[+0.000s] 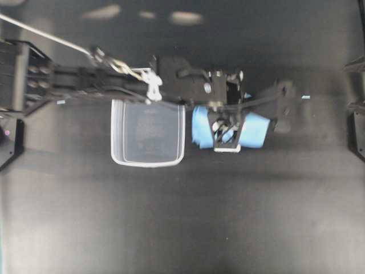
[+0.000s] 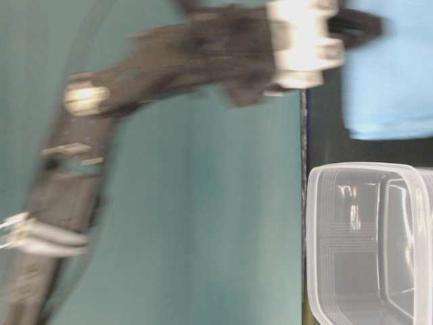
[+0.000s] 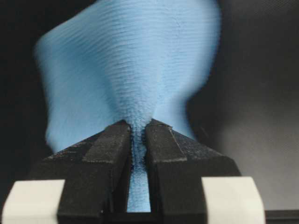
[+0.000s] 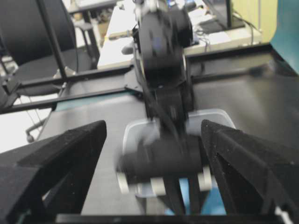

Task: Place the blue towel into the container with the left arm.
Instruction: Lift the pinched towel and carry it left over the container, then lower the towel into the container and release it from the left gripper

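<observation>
1. the left arm (image 1: 114, 80) reaches from the left edge of the overhead view across the dark worktop (image 1: 182, 217), passing over the far rim of the container (image 1: 148, 132).
2. the left gripper (image 3: 138, 140) is clamped on the blue towel (image 3: 131, 74); in the left wrist view a narrow fold of the cloth is pinched between the two black fingers (image 3: 110, 144), and the rest of the towel fans out wide beyond them.
3. from overhead the blue towel (image 1: 254, 130) is held up over the worktop just to the right of the container, with the left gripper (image 1: 226, 137) over its middle, so blue cloth shows on both sides of it.
4. the container is clear plastic with rounded corners and a thick rim, and stands upright; nothing shows inside it.
5. in the table-level view the container (image 2: 369, 244) and the blue towel (image 2: 389, 74) are side by side but apart, with a strip of dark worktop between them; the arm in that view is blurred.
6. the right gripper (image 4: 154, 154) is wide open: its two black fingers (image 4: 60, 158) stand far apart at the sides of the right wrist view, with nothing between them, facing the left arm (image 4: 163, 51) and the container (image 4: 135, 135).
</observation>
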Controlling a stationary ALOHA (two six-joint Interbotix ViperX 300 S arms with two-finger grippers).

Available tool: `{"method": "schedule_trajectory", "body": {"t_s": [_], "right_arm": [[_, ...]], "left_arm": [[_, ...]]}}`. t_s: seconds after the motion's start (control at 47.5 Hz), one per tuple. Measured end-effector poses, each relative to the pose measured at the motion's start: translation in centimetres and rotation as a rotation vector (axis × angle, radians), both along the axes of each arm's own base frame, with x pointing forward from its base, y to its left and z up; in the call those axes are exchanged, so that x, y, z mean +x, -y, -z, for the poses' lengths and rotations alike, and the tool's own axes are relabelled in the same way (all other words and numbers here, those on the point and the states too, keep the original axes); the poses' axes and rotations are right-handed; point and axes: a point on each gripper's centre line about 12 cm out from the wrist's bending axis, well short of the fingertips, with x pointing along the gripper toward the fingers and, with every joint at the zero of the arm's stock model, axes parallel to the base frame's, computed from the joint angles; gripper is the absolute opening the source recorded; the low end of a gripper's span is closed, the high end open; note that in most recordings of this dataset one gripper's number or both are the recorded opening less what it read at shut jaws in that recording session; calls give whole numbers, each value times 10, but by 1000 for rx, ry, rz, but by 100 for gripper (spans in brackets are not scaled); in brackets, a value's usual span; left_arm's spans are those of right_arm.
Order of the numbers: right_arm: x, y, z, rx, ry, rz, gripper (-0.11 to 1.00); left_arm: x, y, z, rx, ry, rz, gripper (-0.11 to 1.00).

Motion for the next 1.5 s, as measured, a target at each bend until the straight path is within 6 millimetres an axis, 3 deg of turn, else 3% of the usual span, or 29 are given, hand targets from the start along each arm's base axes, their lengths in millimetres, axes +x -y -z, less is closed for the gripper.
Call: {"method": "schedule_trajectory", "body": {"t_s": [0.084, 0.19, 0.295, 0.379, 0.548, 0.695, 1.369, 1.496], "right_arm": [[0, 0, 0, 0, 3, 0, 79], [-1, 0, -1, -3, 6, 0, 79], [-1, 0, -1, -3, 5, 0, 79], [0, 0, 0, -6, 3, 0, 79], [-1, 0, -1, -3, 5, 0, 79], [-1, 0, -1, -5, 6, 0, 79], [-1, 0, -2, 0, 14, 0, 79], [-1, 0, -3, 1, 22, 0, 79]], "left_arm": [[-8, 3, -41, 1, 46, 3, 6], [-33, 5, -95, 2, 84, 5, 6], [-63, 4, -127, 2, 81, -1, 6], [-85, 2, -139, 3, 71, -6, 6], [-128, -7, -124, 0, -6, -31, 6], [-151, -8, -105, -1, -26, -36, 6], [-167, -12, -68, -4, -20, -46, 7], [-168, -12, -59, -10, -7, -58, 38]]}}
